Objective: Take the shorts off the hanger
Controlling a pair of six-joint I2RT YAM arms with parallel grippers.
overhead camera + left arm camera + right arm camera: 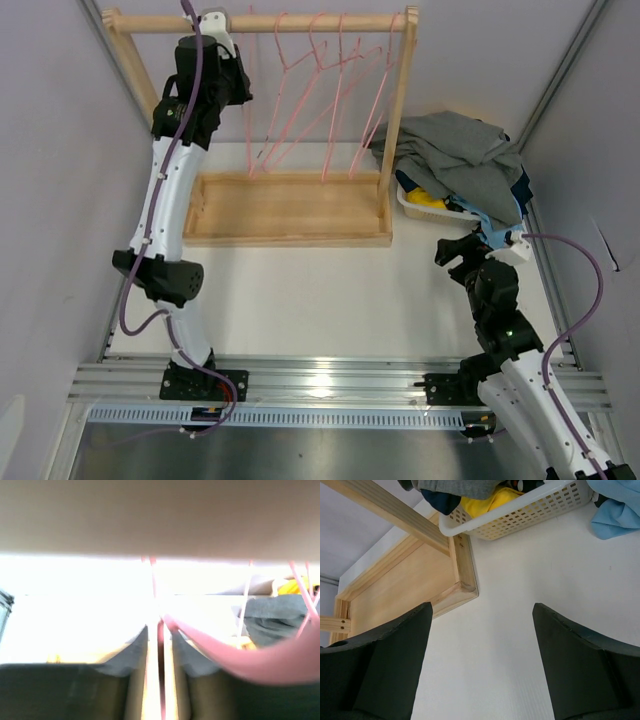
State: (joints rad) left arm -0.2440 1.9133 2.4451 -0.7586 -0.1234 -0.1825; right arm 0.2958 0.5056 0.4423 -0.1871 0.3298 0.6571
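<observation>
The grey shorts [455,150] lie crumpled on the clothes in the white basket [415,208] at the right, off the hangers; they also show in the left wrist view [272,620]. Several bare pink wire hangers [320,90] hang from the wooden rack's top rail [300,22]. My left gripper [215,25] is raised just under the rail's left end. In the left wrist view its jaws [160,630] stand narrowly apart with a pink hanger wire [161,680] running between them, a gap on each side. My right gripper [458,250] is open and empty above the table [482,625].
The rack's wooden base tray [285,210] sits mid-table; its corner shows in the right wrist view [462,587]. The basket [520,520] holds yellow [485,502] and dark clothes. A light blue cloth [615,515] lies beside it. Grey walls close in both sides.
</observation>
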